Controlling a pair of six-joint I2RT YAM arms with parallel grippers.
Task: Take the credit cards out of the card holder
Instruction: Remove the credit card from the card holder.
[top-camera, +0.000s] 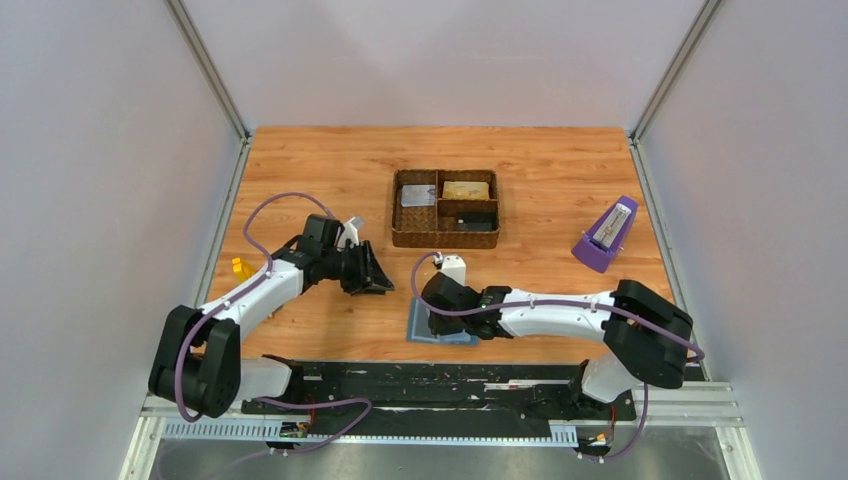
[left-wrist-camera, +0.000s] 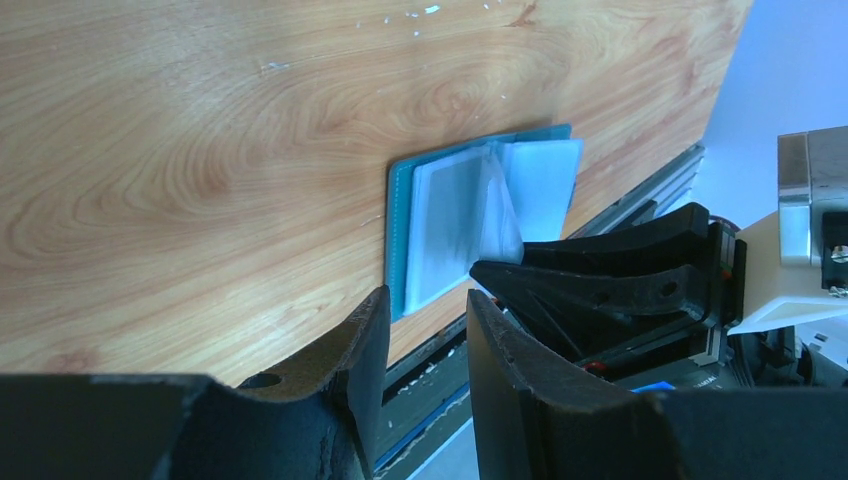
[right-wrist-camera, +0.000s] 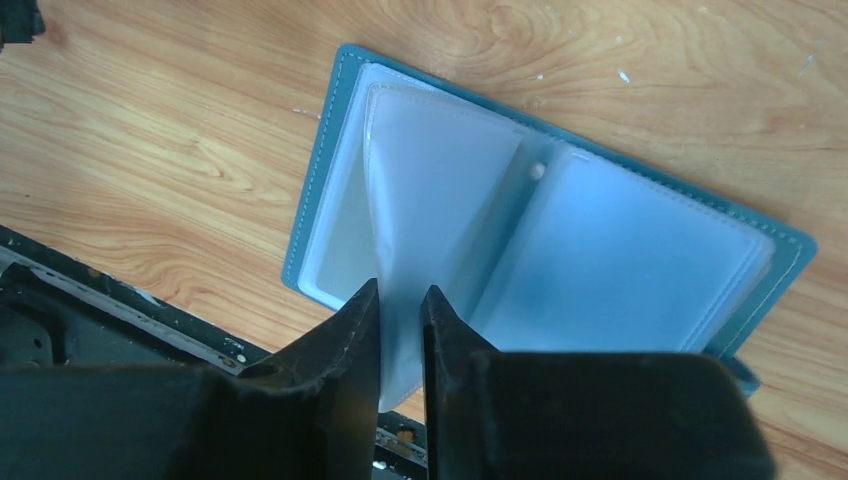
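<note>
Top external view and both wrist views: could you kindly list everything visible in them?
Wooden table: one, light brown, beneath everything.
Brown woven divided tray: one, far centre.
Gold-yellow flat card: one, tray's far-right compartment.
Grey flat item: one, tray's left compartment.
Black item: one, tray's near-right compartment.
Purple metronome: one, table's right side.
Small yellow block: one, table's left edge.
Teal-blue bifold card holder: one, open, near edge.
Left gripper: one, black, open, left of holder.
Right gripper: one, black, pinching the holder's clear pocket leaf.
</note>
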